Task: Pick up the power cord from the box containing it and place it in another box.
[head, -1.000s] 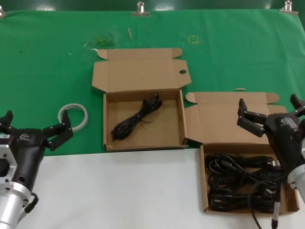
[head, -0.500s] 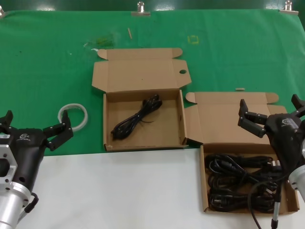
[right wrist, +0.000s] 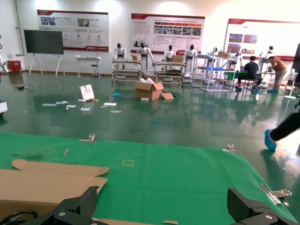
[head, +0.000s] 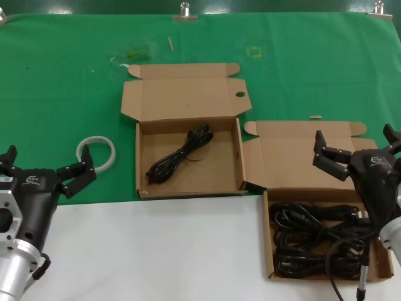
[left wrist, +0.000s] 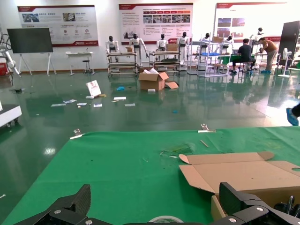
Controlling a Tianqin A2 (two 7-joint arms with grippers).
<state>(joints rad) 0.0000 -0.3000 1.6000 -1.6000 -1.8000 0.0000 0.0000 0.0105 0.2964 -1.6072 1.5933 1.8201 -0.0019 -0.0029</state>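
A slim looped black power cord [head: 180, 155] lies diagonally in the middle cardboard box [head: 143, 164], whose lid [head: 185, 97] is folded back. The other box [head: 268, 248], at the right, is open too and holds a tangled pile of several black cords [head: 316, 241]. My right gripper [head: 354, 139] hangs open and empty over that box's lid, above the pile. My left gripper [head: 49, 162] is open and empty at the left, near the cloth's front edge. In the left wrist view the open gripper [left wrist: 157, 206] faces out over the green cloth, with the middle box's lid [left wrist: 243, 171] off to the right. The right wrist view shows its open gripper [right wrist: 164, 206] beside that lid [right wrist: 42, 180].
A white tape ring [head: 96, 152] lies on the green cloth [head: 56, 88] left of the middle box, just ahead of my left gripper. White tabletop [head: 156, 251] runs along the front. Metal clips [head: 185, 9] hold the cloth at the far edge.
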